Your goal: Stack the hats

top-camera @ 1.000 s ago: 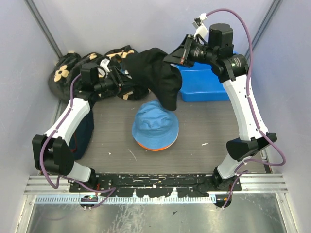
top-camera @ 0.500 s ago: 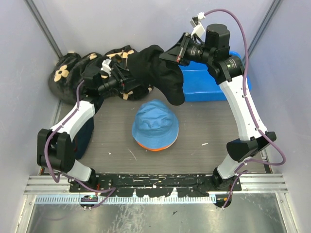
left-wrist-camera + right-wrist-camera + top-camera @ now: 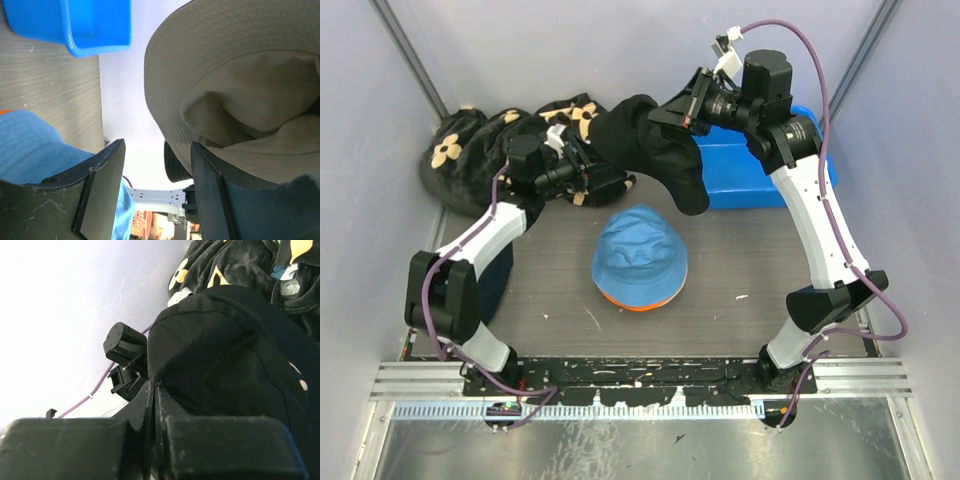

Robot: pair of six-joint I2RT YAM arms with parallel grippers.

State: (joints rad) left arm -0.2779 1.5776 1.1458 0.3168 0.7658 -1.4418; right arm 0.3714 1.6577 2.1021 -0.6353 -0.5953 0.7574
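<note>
My right gripper (image 3: 665,115) is shut on the edge of the black hat (image 3: 665,160) and holds it in the air at the back centre; the pinch shows in the right wrist view (image 3: 156,390), with the black hat (image 3: 225,355) hanging past it. The light blue hat (image 3: 640,252) lies mid-table on the orange hat (image 3: 632,304), of which only a rim shows. My left gripper (image 3: 600,180) is open under the black hat. In the left wrist view (image 3: 157,190) the black hat's beige inside (image 3: 240,85) lies against the outside of the right finger (image 3: 210,195), with nothing between the jaws.
A blue bin (image 3: 750,170) stands at the back right and shows in the left wrist view (image 3: 75,25). The black cloth with tan flowers (image 3: 470,160) is heaped at the back left. A dark navy garment (image 3: 492,268) lies under my left arm.
My left gripper has reached further right, toward the spot under the black hat. My right gripper has barely moved with the black hat.
</note>
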